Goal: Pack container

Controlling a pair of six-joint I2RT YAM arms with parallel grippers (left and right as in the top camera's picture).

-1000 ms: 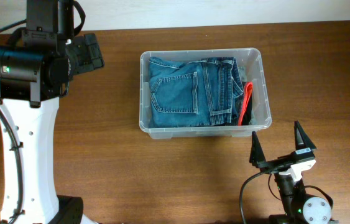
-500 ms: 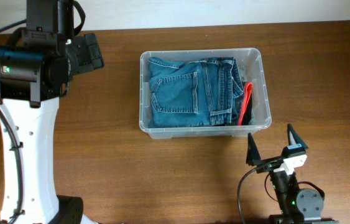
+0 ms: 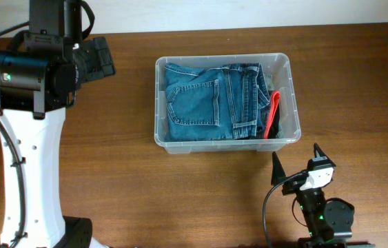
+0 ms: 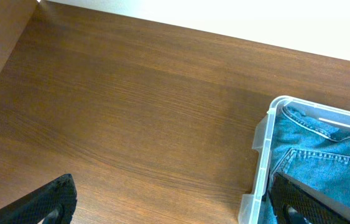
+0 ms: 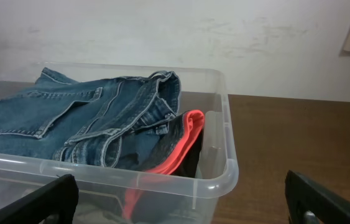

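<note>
1 filled container (image 3: 158, 103), jaws parted on either side of it.
Left gripper (image 3: 100, 59), fingers wide apart, sits toward the far-left corner; the container, long axis left-to-right, lies mid-table holding folded jeans (image 3: 204, 100); right gripper (image 3: 296, 160), also spread and the nearer, faces its right end from the near edge.

Container (image 3: 287, 114) floor hidden beneath jeans (image 3: 204, 103)

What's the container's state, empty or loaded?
Loaded. Folded blue jeans fill most of the container, with a red item wedged along one short wall. No lid is on it.
</note>
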